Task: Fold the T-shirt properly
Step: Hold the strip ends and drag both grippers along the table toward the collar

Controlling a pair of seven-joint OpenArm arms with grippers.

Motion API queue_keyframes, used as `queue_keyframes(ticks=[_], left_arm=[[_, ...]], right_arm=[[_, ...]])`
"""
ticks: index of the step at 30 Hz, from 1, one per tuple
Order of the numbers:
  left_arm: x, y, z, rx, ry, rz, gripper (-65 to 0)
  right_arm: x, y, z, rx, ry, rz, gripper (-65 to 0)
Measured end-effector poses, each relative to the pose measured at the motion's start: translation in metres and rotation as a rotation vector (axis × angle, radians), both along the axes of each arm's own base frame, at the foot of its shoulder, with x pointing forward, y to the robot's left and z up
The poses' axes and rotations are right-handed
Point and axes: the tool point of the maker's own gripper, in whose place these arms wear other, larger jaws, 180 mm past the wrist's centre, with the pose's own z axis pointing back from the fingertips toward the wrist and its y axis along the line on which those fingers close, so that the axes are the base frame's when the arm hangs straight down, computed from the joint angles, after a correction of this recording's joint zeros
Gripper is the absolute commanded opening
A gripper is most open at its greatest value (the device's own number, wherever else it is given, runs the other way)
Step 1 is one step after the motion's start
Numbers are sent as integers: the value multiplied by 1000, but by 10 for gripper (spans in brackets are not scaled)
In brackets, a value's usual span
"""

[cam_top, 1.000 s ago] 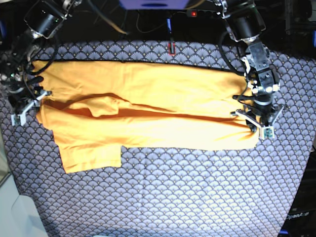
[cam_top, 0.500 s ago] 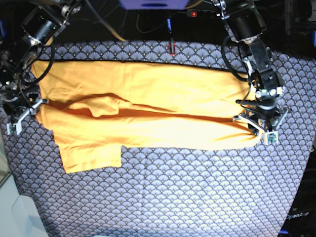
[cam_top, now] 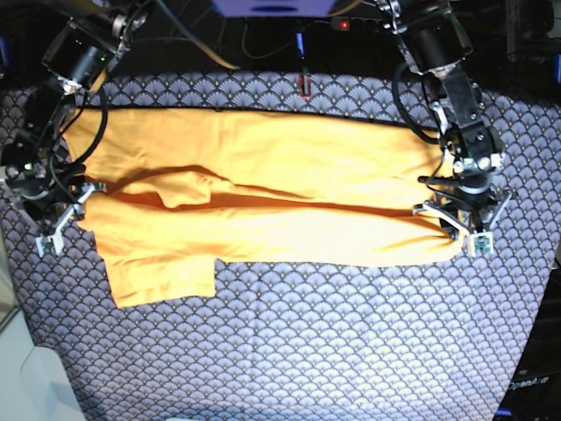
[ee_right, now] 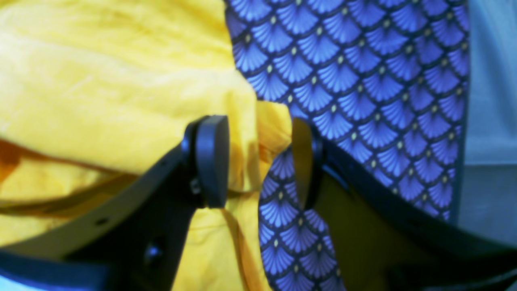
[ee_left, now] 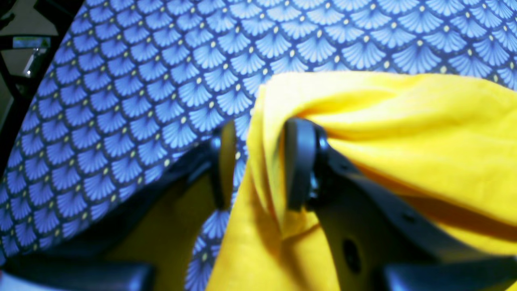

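The yellow-orange T-shirt (cam_top: 263, 175) lies stretched sideways across the table, folded lengthwise, with one sleeve (cam_top: 162, 281) sticking out toward the front left. My left gripper (cam_top: 465, 230) stands at the shirt's right end. In the left wrist view it (ee_left: 260, 163) is open, a bunched fold of the T-shirt (ee_left: 404, 133) lying between its fingers with a gap on one side. My right gripper (cam_top: 61, 219) is at the shirt's left end. In the right wrist view it (ee_right: 258, 161) is open and straddles the T-shirt's (ee_right: 101, 81) edge.
The blue-grey scallop-patterned tablecloth (cam_top: 351, 333) covers the table in front of the shirt. A small red object (cam_top: 304, 85) and cables lie at the far edge. A pale surface (cam_top: 17, 368) borders the table at the lower left.
In the base view my right gripper has moved right and slightly down, onto the shirt's left edge. My left gripper has shifted slightly right and its jaws stand a little wider.
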Motion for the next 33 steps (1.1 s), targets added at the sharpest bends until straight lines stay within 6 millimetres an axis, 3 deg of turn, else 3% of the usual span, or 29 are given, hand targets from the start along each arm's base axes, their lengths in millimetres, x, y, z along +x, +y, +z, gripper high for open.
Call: queue_keyframes(ticks=[11,18,29,31,33], left_arm=[[0,-1,0,0,0,-2,-447],[0,-1,0,0,-1,-2,-447],[-2,0,-2,1,6,0,-449],[-2,-1,-2,1,6,-2,-450],[-2,-1,-3,0,8,-3,-451]], right_arm=[[8,1,6,7,-25,1,-379],[-1,7,-33,83,73,-7,-383],[2,7,-33,88,68,-7,-386],[2,7,-33,88,68,-7,-408],[2,7,-33,88,67,-7,-472]])
